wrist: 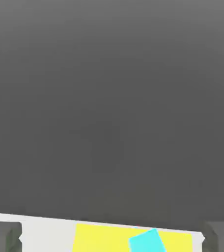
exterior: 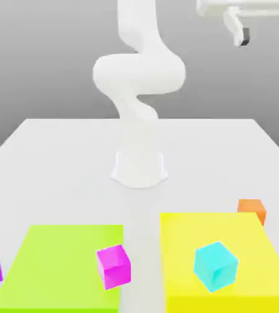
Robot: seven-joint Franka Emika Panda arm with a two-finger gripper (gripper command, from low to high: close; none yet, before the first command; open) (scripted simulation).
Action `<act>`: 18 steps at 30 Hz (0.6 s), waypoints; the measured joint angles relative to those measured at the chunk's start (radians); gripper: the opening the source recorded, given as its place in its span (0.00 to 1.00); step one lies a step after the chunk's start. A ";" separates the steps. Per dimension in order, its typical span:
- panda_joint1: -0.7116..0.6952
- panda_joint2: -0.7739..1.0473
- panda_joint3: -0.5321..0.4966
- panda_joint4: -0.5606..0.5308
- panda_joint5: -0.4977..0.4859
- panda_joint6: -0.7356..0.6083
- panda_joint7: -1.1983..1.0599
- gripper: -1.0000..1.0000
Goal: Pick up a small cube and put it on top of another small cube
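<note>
Jaws spread wide and holding nothing, small cube (exterior: 252, 209) plain matte orange, beside yellow pad (exterior: 185, 244)

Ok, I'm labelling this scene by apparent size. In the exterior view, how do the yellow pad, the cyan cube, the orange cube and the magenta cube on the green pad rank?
Largest to smallest, as seen:
1. yellow pad
2. cyan cube
3. magenta cube
4. orange cube, partly hidden behind the yellow pad and farther from the camera, so its rank is unsure.
</note>
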 joint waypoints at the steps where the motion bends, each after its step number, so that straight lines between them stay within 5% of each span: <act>1: 0.003 0.017 0.018 -0.011 0.003 0.011 0.018 0.50; 18: 0.041 0.344 0.276 -0.204 0.015 0.220 0.337 0.50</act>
